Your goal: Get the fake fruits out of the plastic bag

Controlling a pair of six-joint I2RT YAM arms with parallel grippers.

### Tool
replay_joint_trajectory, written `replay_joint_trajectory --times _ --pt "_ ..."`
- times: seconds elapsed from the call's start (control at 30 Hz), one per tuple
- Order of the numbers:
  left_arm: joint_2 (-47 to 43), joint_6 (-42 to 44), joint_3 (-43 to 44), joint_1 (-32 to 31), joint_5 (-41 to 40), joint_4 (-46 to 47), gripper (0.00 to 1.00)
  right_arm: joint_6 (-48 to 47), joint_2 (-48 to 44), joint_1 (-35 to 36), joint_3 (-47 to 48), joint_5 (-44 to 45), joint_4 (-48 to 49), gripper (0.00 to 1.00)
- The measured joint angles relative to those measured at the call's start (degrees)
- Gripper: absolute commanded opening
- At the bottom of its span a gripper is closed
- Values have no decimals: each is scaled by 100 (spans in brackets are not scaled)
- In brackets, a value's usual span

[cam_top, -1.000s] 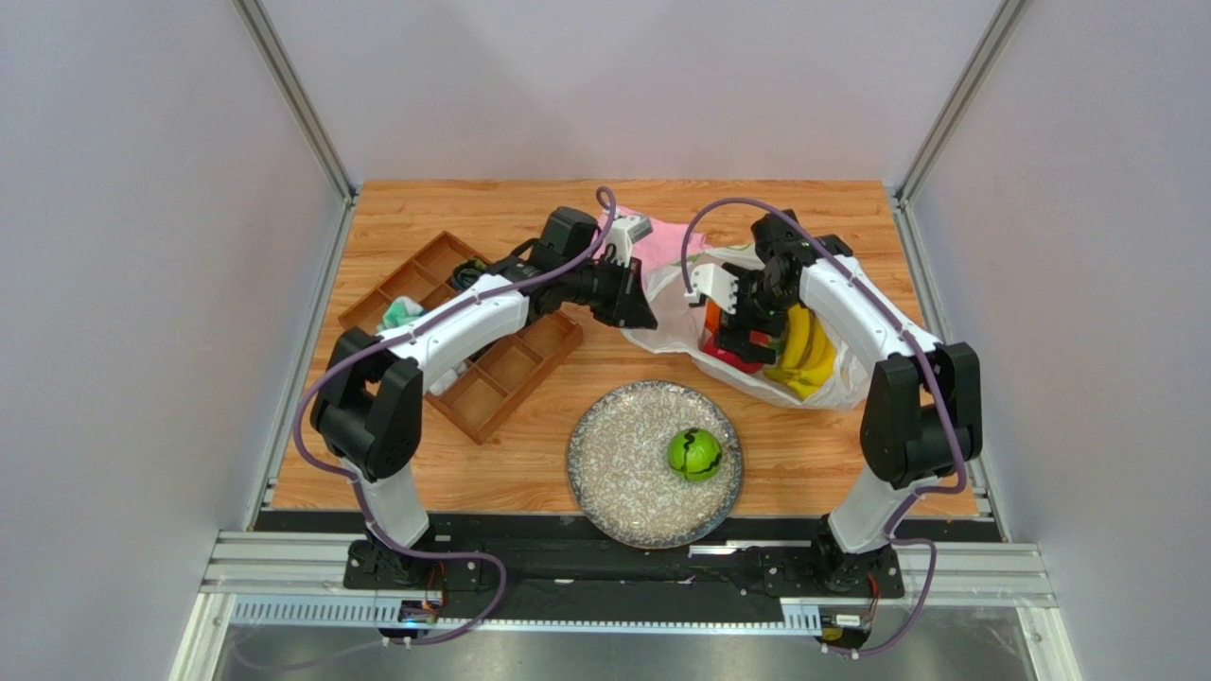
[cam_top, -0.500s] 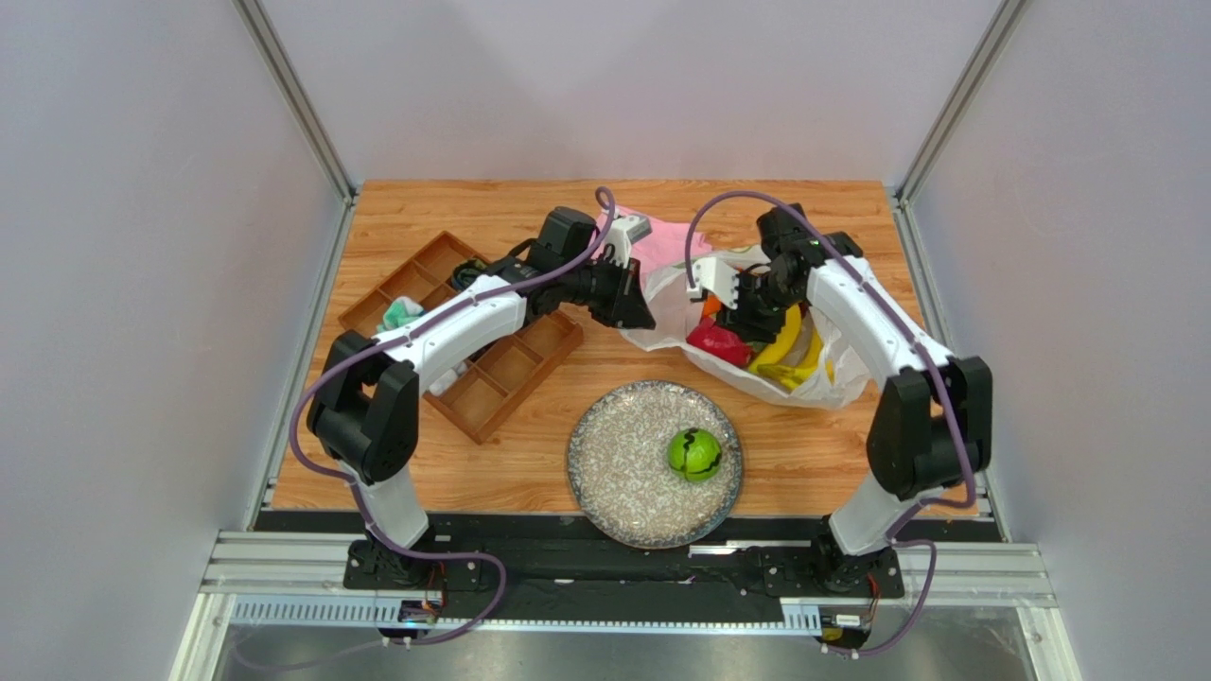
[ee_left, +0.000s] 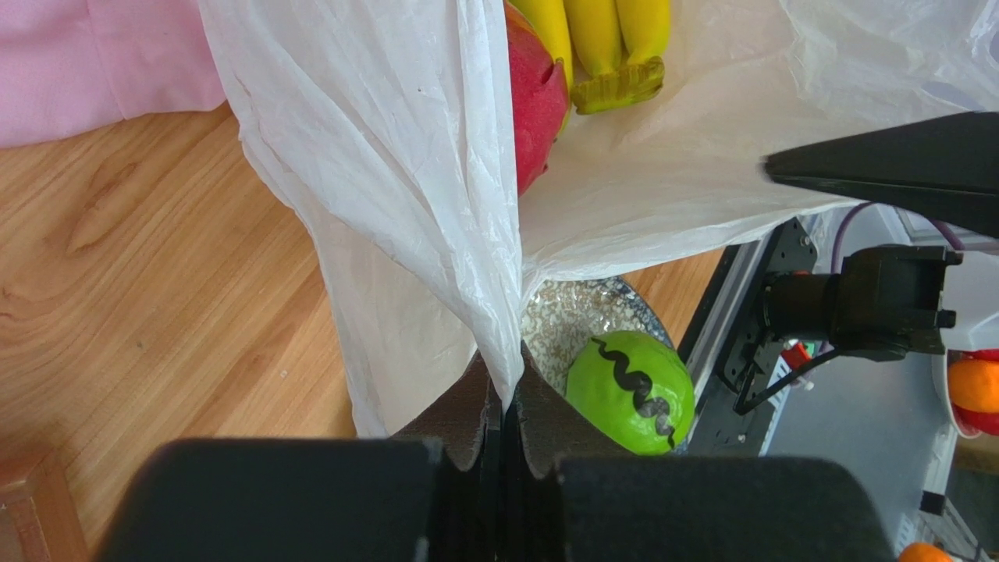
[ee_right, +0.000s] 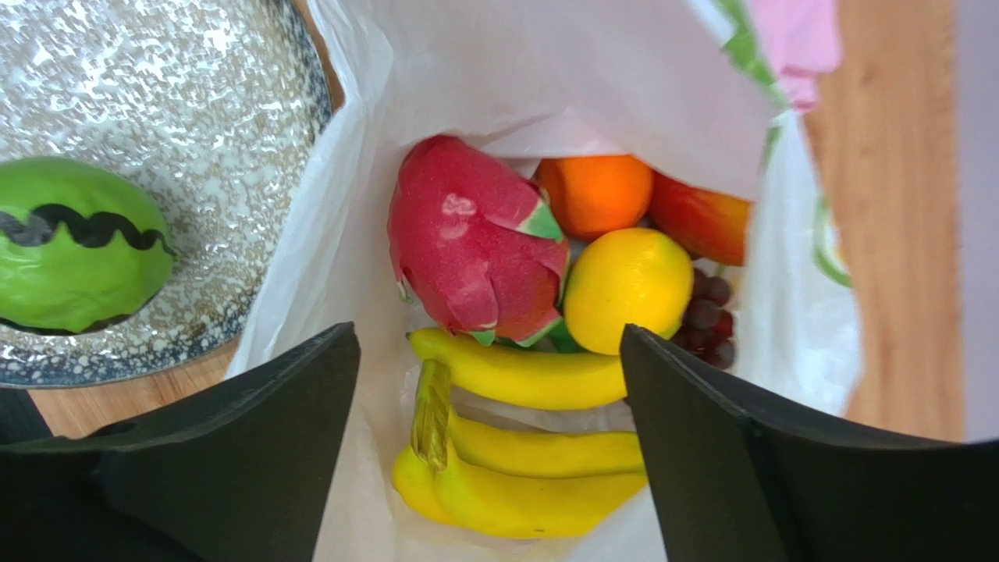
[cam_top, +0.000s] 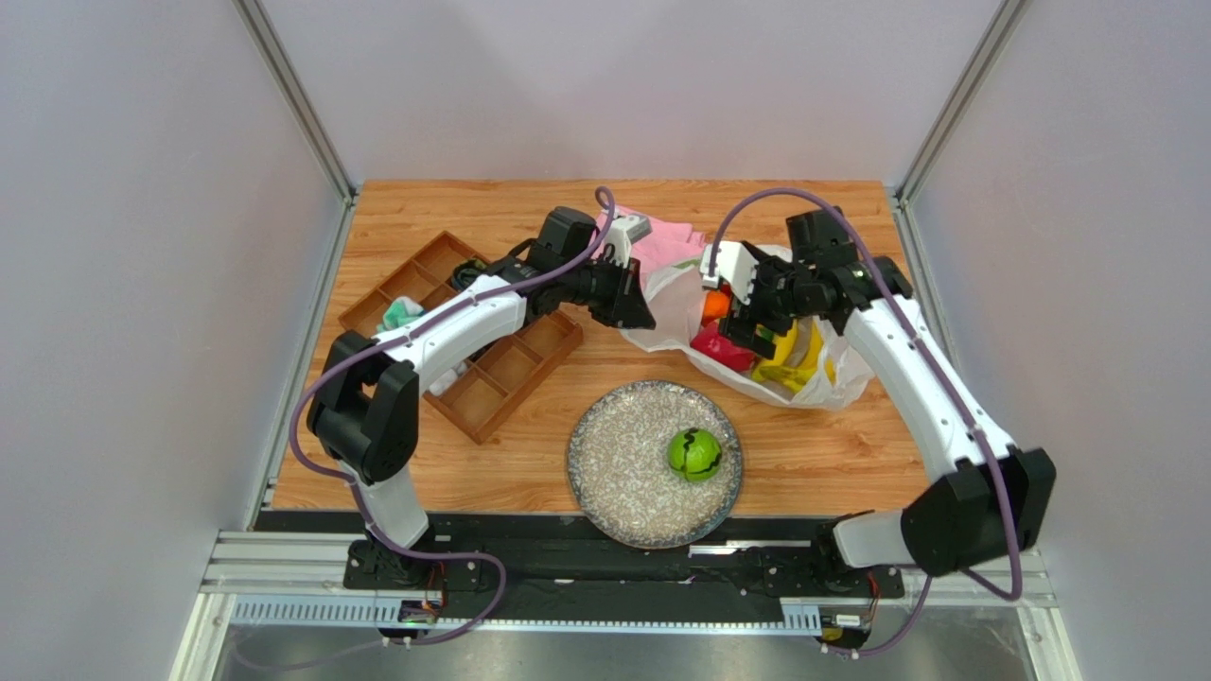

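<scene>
right wrist shows one lemon [ee_right: 627,289], three bananas [ee_right: 528,451].

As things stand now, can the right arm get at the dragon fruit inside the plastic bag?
Probably yes. The right gripper hangs open above the mouth of the plastic bag, whose edge the left gripper pinches. The dragon fruit lies on top, with nothing covering it.

- A robot lab test cell: plain grey panels [cam_top: 142,284] on aluminium posts [cam_top: 299,97] enclose a wooden table [cam_top: 810,468].
- A left arm [cam_top: 455,319] and a right arm [cam_top: 924,390] are bolted to a metal rail [cam_top: 284,565].
</scene>
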Motion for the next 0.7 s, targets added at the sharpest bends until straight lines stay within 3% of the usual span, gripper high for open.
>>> replay_joint_trajectory --times 0.37,0.63,0.7 --pt "0 15 -11 0 15 -2 0 -680 2284 -4 946 343 -365 95" --pt "0 31 -74 0 11 -70 0 -1408 3163 -4 1272 518 -949 100" --pt "0 44 -76 0 9 -96 0 -1552 3327 0 1272 584 -1027 88"
